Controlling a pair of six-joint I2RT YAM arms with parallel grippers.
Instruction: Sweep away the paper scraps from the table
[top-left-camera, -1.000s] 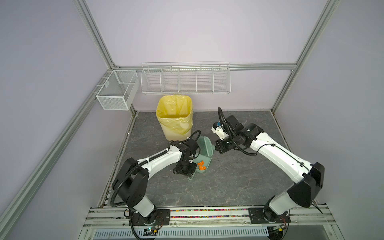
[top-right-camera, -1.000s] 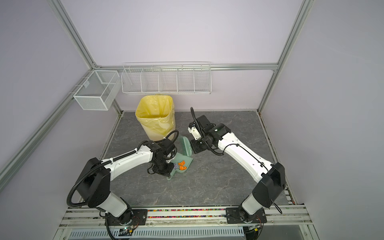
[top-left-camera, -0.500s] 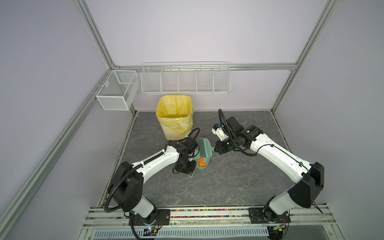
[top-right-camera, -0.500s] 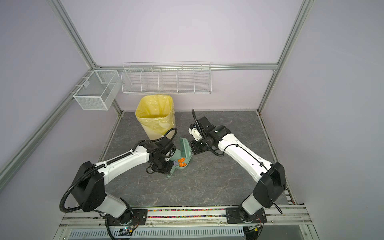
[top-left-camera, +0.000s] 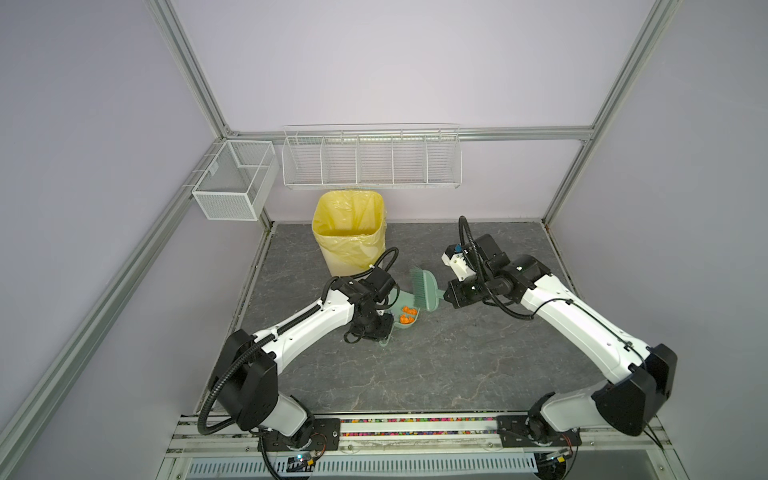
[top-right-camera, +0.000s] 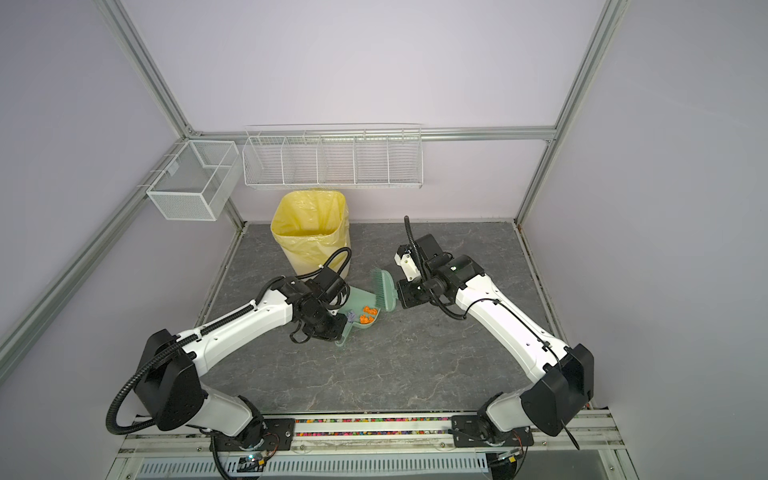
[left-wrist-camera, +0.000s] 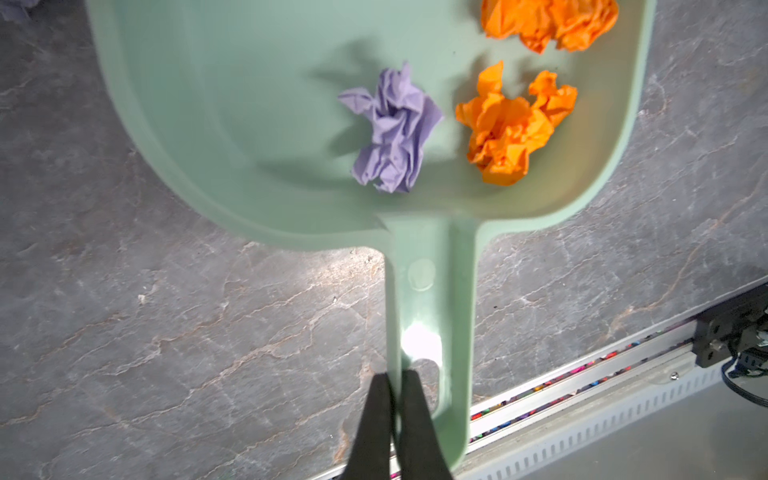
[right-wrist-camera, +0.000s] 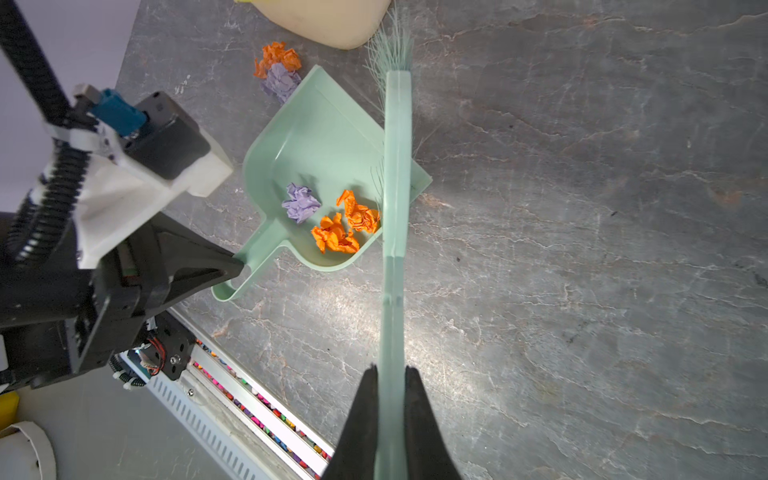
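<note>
Left gripper (left-wrist-camera: 395, 376) pressed tight on the edge of the dustpan (left-wrist-camera: 249, 124) handle; right gripper (right-wrist-camera: 390, 370) pinching the brush (right-wrist-camera: 395, 166) by its handle, brush head over the dustpan's mouth. Three paper scraps (left-wrist-camera: 392, 133) sit inside the dustpan, one lavender and two orange, back toward its handle end. Loose scraps (right-wrist-camera: 279, 66), an orange wad and a lavender one touching, lie on the worktop (right-wrist-camera: 582, 249) just outside one corner of the dustpan's mouth, between dustpan and bin (right-wrist-camera: 332, 16). That pair looks like the job now; turn the dustpan's lip to face them, flat on the worktop; set the bristles on their far side; one short stroke inward. Keep the dustpan level, or the three inside may roll out.
</note>
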